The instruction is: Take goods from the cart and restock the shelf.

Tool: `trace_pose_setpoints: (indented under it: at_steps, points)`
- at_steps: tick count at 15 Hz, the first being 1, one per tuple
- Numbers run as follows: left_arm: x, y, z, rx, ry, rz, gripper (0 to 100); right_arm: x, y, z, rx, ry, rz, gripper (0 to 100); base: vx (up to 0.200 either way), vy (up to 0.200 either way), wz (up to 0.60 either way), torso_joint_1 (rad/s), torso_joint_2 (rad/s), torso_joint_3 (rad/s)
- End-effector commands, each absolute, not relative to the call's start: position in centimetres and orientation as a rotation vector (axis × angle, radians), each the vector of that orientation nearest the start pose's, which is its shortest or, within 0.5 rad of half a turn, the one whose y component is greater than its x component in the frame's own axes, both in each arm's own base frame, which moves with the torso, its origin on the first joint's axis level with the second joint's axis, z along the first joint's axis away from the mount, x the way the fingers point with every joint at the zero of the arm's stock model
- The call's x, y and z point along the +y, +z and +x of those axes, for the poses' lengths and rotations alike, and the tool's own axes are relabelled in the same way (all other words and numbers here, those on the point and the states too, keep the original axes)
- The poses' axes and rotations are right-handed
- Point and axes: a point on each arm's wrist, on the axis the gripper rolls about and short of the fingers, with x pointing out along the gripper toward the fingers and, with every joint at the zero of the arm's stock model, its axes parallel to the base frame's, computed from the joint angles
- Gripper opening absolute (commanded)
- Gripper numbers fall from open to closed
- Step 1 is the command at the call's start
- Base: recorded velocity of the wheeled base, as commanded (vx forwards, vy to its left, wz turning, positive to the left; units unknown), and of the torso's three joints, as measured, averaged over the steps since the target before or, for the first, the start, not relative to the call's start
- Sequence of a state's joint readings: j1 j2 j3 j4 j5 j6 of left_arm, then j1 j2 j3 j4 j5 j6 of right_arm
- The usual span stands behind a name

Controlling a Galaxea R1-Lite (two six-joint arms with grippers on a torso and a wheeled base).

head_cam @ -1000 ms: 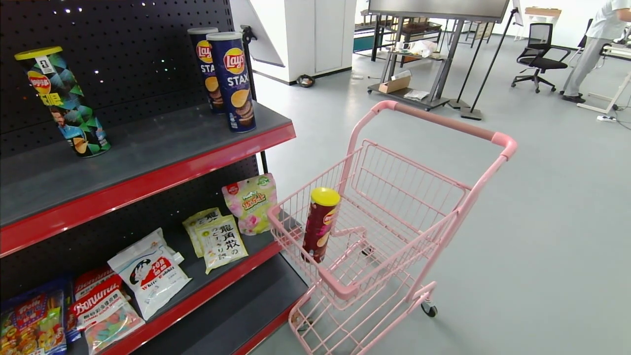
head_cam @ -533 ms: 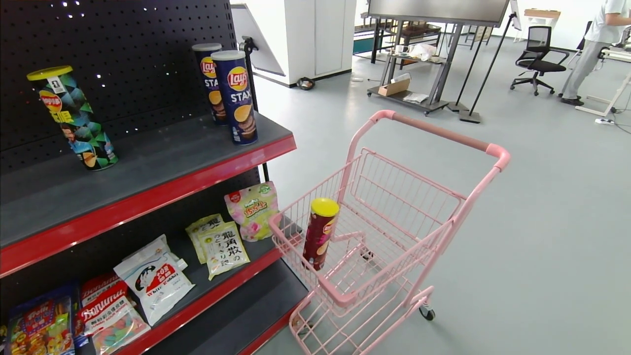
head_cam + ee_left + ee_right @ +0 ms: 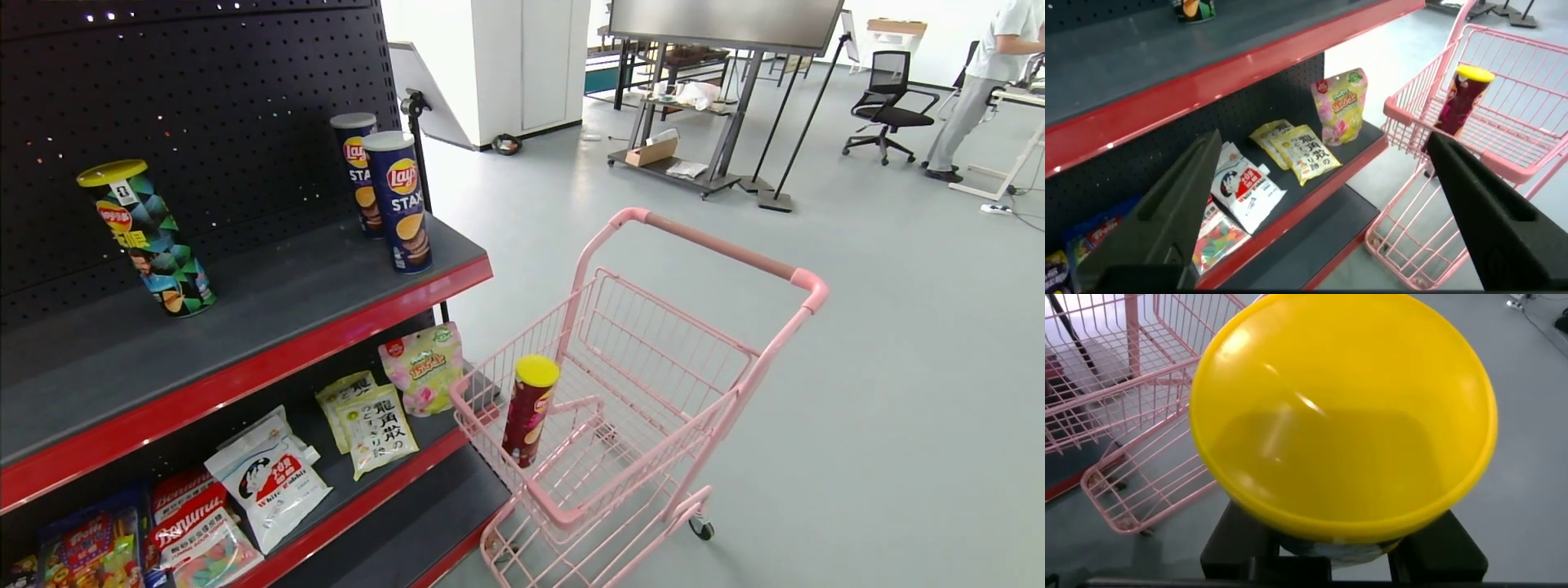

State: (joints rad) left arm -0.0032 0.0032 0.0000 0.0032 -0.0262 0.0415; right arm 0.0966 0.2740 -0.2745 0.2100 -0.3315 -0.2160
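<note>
- A black pegboard shelf unit (image 3: pixel 245 359) with red front edges is seen at the robot's left. An upper board and a lower board are stocked.
- A pink wire shopping cart (image 3: pixel 710 245) is parked just beside the right end of the shelf unit, with its handle at the end farthest from the robot.
- On the lower board, snack bags are laid out. A white bag (image 3: pixel 269 478) is placed beside two overlapping yellow bags (image 3: pixel 371 416). A pink-and-green bag (image 3: pixel 423 367) is leaned against the back panel, nearest the cart.
- On the upper board, a patterned can (image 3: pixel 151 241) with a yellow lid is stood upright near the pegboard at the left. It is kept well apart from two dark blue chip cans (image 3: pixel 400 204), which are stood upright at the board's right end, one just behind the other.
- A dark red chip can (image 3: pixel 529 412) with a yellow lid is stood upright inside the cart's basket, in the corner nearest the shelf unit.
- A yellow-lidded can (image 3: pixel 1343 416) is gripped by the right gripper (image 3: pixel 1335 551). The jaws are closed against the can's body below the lid, and black finger parts are seen on either side.
- The left gripper (image 3: pixel 1323 137) is spread wide with nothing between its fingers. It is pointed toward the lower board and the cart.
</note>
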Motion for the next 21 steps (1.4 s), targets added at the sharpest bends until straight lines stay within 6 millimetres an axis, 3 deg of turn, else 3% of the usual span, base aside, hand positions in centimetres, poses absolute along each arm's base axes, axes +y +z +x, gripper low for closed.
trace_pose_setpoints:
  at_steps: [1, 8, 21]
  points:
    - [-0.05, 7.52, -2.26, 0.006, -0.029, 0.041, 100, -0.87, 13.42, -1.35, 0.238, -0.210, -0.261, 0, 0.000, 0.000, 0.00, 0.149, -0.38, -0.222]
    - [-0.05, 7.52, -2.26, 0.006, -0.029, 0.041, 100, -0.88, 13.28, -1.42, 0.235, -0.208, -0.265, 0, 0.000, 0.000, 0.00, 0.140, -0.32, -0.189]
    - [-0.05, 7.52, -2.26, 0.006, -0.029, 0.040, 100, -0.89, 13.27, -1.59, 0.221, -0.209, -0.277, 0, 0.000, 0.000, 0.60, 0.009, -0.01, -0.004]
